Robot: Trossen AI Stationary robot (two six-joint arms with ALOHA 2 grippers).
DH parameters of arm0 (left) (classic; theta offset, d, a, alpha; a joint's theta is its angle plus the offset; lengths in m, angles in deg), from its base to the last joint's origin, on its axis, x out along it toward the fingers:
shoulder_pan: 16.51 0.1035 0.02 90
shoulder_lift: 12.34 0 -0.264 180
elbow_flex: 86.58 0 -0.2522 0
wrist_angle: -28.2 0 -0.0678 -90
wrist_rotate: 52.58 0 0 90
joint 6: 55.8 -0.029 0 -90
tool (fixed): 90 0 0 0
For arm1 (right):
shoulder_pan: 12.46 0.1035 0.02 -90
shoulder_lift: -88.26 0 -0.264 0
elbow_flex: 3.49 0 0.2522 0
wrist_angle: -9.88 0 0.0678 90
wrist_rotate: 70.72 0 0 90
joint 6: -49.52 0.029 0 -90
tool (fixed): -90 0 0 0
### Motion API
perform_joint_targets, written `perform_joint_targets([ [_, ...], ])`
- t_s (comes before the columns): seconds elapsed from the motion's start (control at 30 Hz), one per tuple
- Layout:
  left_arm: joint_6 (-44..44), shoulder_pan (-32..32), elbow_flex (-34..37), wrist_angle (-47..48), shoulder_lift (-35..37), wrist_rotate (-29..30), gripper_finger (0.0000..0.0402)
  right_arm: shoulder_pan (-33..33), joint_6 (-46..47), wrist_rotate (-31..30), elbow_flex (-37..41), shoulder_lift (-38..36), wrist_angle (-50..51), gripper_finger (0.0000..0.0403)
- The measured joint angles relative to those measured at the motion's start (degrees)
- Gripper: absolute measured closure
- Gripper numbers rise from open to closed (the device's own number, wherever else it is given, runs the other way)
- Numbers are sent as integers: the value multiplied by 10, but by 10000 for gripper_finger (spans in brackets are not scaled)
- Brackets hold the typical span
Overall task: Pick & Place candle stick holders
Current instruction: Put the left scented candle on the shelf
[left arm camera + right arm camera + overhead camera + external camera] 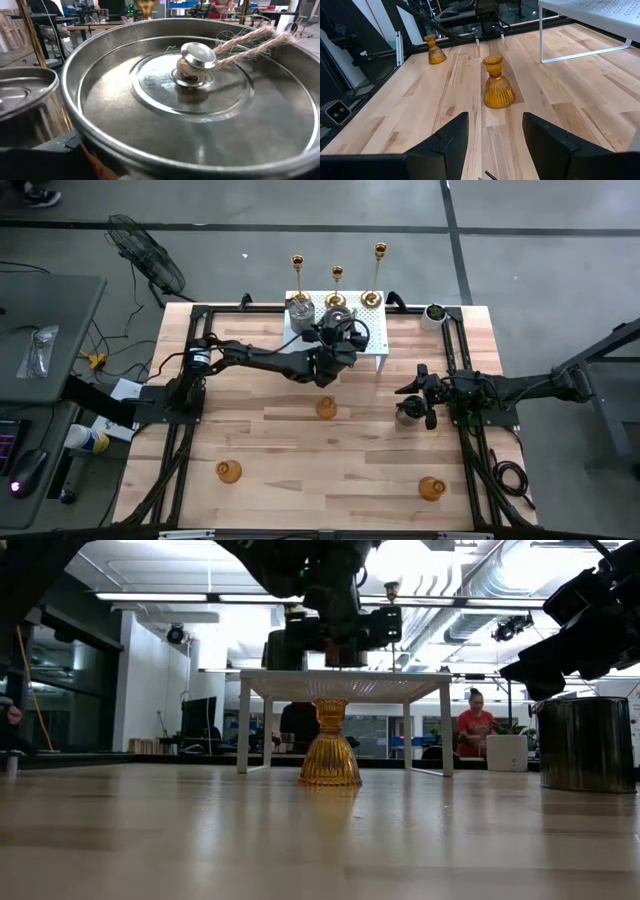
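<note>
On the white perforated shelf [372, 315], left jaws are at a ridged silver tin [190, 95], grip unclear; right jaws part-open, empty.

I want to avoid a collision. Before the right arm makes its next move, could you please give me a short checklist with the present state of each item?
1. Right hand is open and empty: ok.
2. Silver jar beside the right hand stands upright on the table: ok.
3. Amber holder ahead of the right hand is upright, with nothing touching it: ok.
4. Left hand has a firm hold on the second silver jar at the white stand: cannot tell.
5. White stand is free of the left arm, so the right arm can place something there: not ok, the left arm reaches over it.
</note>
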Motion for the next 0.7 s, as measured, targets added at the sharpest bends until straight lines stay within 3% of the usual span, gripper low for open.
perform_joint_targets([
  [0.7,19,3,0,13,0,6,49,0,0,0,0,0,0,224],
])
